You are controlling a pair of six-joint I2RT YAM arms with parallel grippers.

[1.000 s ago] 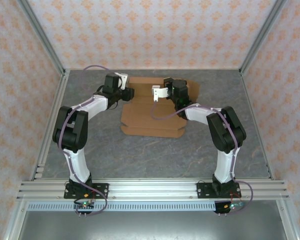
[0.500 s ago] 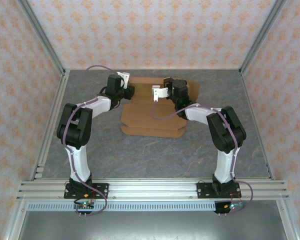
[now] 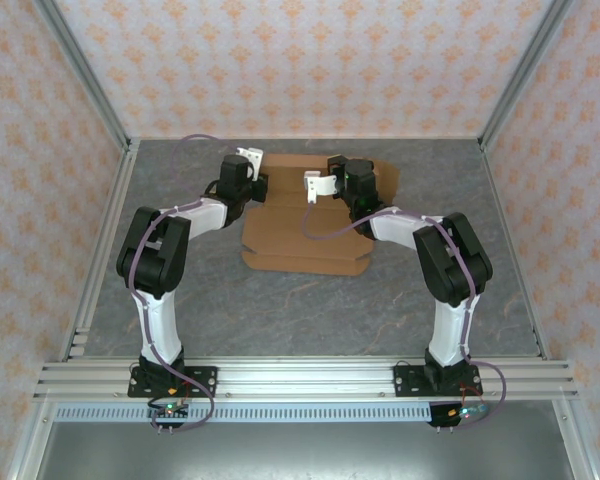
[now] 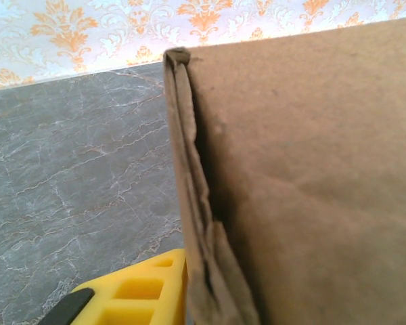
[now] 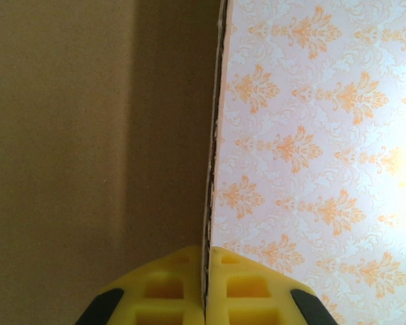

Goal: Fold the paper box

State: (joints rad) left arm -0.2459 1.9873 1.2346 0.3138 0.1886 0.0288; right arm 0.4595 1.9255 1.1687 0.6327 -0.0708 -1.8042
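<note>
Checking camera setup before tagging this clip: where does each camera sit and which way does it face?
Top external: above and behind the bases, looking down over the table; left arm and right arm reach the paper box.
Left wrist: low, looking across the table to the wallpapered wall, beside the box's folded edge; one yellow jaw.
Right wrist: facing the wall along a box panel's edge; both jaws pinch it.
Shared: all see the box.

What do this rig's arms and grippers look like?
The left arm and right arm share white link shells and black joint housings. A purple cable loops along each. The fingers are yellow plastic with moulded pockets and black inserts.
</note>
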